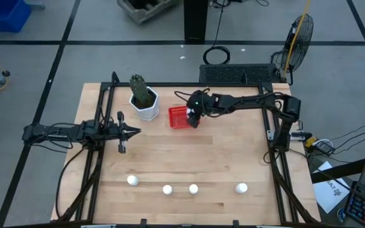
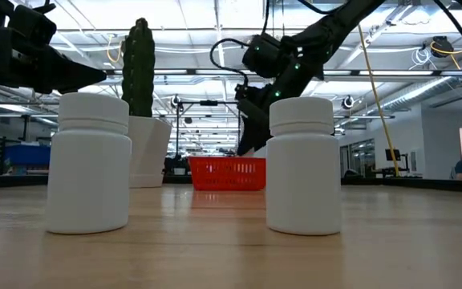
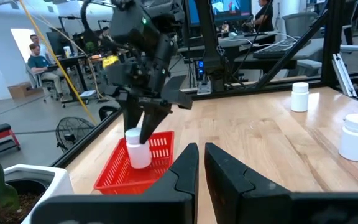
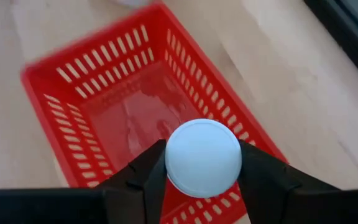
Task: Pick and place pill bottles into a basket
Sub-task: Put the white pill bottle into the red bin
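The red mesh basket (image 1: 179, 118) stands on the table beside the white cactus pot (image 1: 146, 106); it also shows in the right wrist view (image 4: 123, 106). My right gripper (image 1: 194, 118) is over the basket's right end, shut on a white pill bottle (image 4: 202, 157). Several more pill bottles stand upright on their bases in a row near the table's near edge (image 1: 132, 180) (image 1: 167, 189) (image 1: 193, 188) (image 1: 241, 187). My left gripper (image 1: 129, 132) waits shut and empty at the table's left, above the wood. My right gripper pinches the bottle at its cap end (image 3: 133, 134) between its two fingers (image 4: 143, 174), which come from above and point down. The bottle stays upright below the fingers, inside the basket's walls (image 3: 143, 163). Whether its base touches the basket floor I cannot tell.
The cactus pot stands just left of the basket. A black frame rail (image 1: 277, 152) runs along the table's sides. In the low view two bottles (image 2: 89, 164) (image 2: 303, 164) stand close in front, with the basket (image 2: 227, 172) behind them. People sit in the room beyond.
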Controlling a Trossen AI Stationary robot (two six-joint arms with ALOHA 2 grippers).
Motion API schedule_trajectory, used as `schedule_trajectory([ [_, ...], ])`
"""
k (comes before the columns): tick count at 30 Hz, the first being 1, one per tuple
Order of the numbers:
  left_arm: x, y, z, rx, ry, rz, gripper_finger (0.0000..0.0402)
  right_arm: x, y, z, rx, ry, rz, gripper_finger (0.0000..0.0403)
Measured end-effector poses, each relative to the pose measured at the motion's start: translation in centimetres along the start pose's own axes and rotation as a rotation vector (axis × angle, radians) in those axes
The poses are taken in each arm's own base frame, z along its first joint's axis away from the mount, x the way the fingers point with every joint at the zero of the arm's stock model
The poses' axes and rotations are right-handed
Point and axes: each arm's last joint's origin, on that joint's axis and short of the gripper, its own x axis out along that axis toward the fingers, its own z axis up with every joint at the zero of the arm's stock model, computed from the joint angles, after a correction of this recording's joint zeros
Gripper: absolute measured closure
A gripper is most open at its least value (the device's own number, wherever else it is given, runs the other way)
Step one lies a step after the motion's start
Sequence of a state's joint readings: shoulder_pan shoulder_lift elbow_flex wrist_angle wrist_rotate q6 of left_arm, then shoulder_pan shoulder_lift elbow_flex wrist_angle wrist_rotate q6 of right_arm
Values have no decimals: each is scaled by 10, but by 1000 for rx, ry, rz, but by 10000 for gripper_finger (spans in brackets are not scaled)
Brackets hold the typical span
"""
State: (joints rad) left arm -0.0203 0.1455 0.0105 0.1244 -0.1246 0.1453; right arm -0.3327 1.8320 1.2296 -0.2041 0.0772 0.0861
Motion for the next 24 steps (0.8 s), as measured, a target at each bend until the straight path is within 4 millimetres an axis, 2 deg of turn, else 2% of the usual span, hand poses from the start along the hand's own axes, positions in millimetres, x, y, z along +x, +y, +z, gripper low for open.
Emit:
schedule_trajectory([
  [24,0,0,0,0,0,0,366,2,-8,-2,26,3,42,235],
])
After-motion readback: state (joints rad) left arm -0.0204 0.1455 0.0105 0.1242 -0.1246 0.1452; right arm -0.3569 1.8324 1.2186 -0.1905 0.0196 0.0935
